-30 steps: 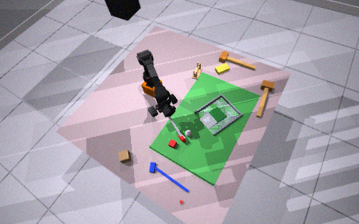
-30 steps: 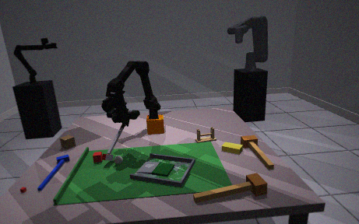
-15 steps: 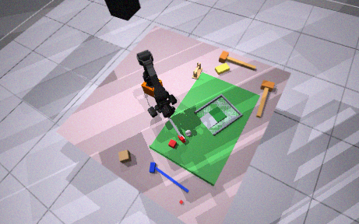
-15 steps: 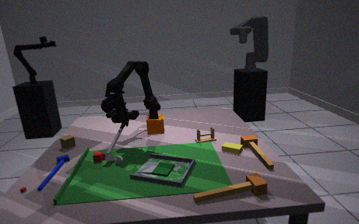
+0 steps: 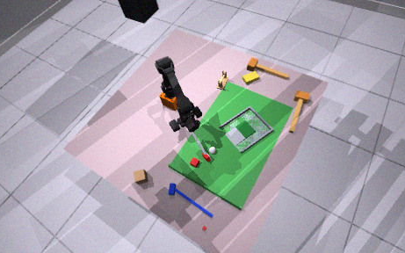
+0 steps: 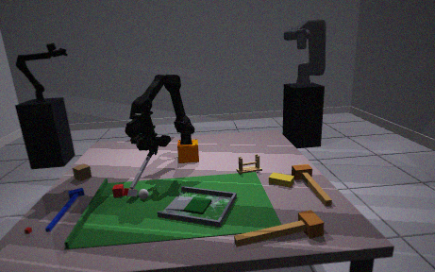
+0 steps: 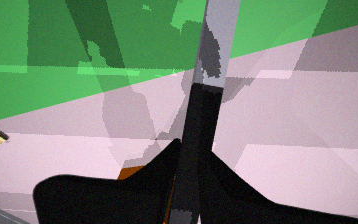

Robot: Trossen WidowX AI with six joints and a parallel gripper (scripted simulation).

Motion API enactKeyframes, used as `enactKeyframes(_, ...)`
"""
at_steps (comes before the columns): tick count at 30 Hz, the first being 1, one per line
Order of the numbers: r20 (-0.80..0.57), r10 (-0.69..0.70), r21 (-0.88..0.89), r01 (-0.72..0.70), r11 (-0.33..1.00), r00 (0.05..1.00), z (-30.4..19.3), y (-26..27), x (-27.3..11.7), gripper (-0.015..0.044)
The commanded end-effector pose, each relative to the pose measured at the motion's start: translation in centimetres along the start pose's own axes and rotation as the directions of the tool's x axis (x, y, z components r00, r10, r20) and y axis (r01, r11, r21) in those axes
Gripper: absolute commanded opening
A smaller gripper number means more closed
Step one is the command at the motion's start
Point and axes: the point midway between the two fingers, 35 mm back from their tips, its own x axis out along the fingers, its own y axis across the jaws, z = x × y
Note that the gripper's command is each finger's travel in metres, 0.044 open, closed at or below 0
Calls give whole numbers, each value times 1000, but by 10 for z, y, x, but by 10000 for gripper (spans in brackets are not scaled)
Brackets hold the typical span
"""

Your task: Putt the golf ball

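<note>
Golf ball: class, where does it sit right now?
In the top view, the golf ball lies on the green mat, just right of the putter's red head, with the framed ramp beyond.

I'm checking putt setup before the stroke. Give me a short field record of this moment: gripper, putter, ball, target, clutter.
gripper: gripper shut on the putter shaft, above the mat's edge
putter: red putter hangs slanted, head low on the green mat, right beside the ball
ball: golf ball on the mat, short of the ramp
target: raised green inside the grey frame, no ball on it
clutter: red cube near the putter head; blue mallet off the mat
</note>
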Motion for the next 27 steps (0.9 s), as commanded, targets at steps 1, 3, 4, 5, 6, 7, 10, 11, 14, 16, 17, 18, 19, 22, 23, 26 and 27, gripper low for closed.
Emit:
enactKeyframes(1, 5, 9, -20, -9, 1000, 1000, 1, 50, -1, 0)
enactKeyframes(3, 4, 11, -23, -11, 1000, 1000, -2, 79, -1, 0)
enactKeyframes(4, 3, 11, -24, -11, 1000, 1000, -4, 90, 0, 0)
enactKeyframes(5, 2, 12, -24, -12, 1000, 1000, -6, 97, 0, 0)
enactKeyframes(6, 2, 12, -24, -12, 1000, 1000, -6, 99, 0, 0)
enactKeyframes(7, 2, 12, -24, -12, 1000, 1000, -6, 99, 0, 0)
enactKeyframes(10, 2, 12, -24, -12, 1000, 1000, -7, 99, -5, 0)
enactKeyframes(11, 2, 12, -24, -12, 1000, 1000, -7, 99, -8, 0)
enactKeyframes(14, 2, 12, -24, -12, 1000, 1000, -10, 99, -22, 0)
enactKeyframes(16, 2, 12, -24, -12, 1000, 1000, -13, 99, -33, 0)
enactKeyframes(17, 2, 12, -24, -12, 1000, 1000, -15, 98, -39, 0)
enactKeyframes(18, 2, 12, -24, -12, 1000, 1000, -16, 98, -44, 0)
enactKeyframes(19, 2, 12, -24, -12, 1000, 1000, -18, 98, -50, 0)
enactKeyframes(22, 2, 12, -24, -11, 1000, 1000, -21, 98, -58, 0)
enactKeyframes(23, 1, 7, -27, -7, 1000, 1000, -18, 97, -49, 0)
enactKeyframes(26, 1, 7, -27, -7, 1000, 1000, -18, 97, -49, 0)
enactKeyframes(27, 1, 7, -27, -7, 1000, 1000, -18, 97, -49, 0)
